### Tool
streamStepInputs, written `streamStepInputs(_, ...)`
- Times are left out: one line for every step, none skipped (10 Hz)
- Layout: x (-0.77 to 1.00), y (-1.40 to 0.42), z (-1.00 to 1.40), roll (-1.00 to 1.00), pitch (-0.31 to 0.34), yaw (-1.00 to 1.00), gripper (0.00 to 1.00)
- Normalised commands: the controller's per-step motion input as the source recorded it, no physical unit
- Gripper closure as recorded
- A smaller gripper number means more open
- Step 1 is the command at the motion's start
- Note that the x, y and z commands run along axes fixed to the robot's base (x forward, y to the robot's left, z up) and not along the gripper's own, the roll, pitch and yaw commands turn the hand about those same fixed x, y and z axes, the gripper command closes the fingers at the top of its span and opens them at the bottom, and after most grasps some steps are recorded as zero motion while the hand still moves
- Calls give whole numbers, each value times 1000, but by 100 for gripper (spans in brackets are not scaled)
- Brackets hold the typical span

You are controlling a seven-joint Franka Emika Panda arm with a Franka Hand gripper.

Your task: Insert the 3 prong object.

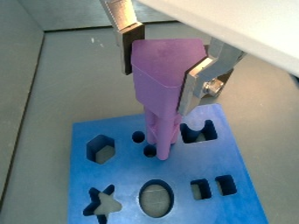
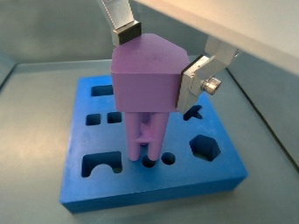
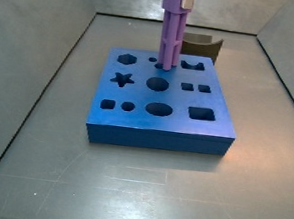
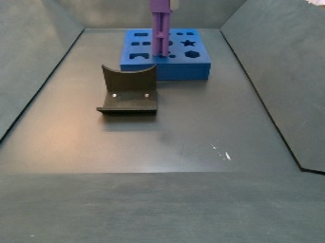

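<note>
My gripper [image 1: 166,63] is shut on the head of the light-purple 3 prong object [image 1: 160,87], which hangs upright over the blue block [image 1: 128,188]. The same grip shows in a wrist view [image 2: 152,61] with the piece [image 2: 149,83] between the silver fingers [image 2: 197,77]. Its rod tips reach the block's top at a row of small round holes near the far edge [image 2: 152,157]. In both side views the piece [image 3: 172,34] [image 4: 162,33] stands vertical on the block [image 3: 163,113] [image 4: 191,65]. How deep the rods sit cannot be told.
A dark grey curved piece [image 4: 129,91] lies on the floor in front of the block, also seen behind it in a side view [image 3: 205,46]. The block has star, hexagon, oval and square holes. Grey walls enclose the floor [image 3: 48,170].
</note>
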Motion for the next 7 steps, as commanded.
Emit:
streamStepInputs(0, 20, 0, 0, 0, 0, 100)
streamStepInputs(-89, 223, -77, 59, 0, 0, 100)
streamStepInputs(-151, 249, -97, 133, 0, 0, 100)
streamStepInputs(-234, 177, -126, 167, 0, 0, 100)
streamStepInputs(-160, 0, -146, 171, 0, 97, 100)
streamStepInputs(-9, -114, -140, 66, -4, 237, 100)
streamStepInputs(0, -291, -63, 84, 0, 314, 100)
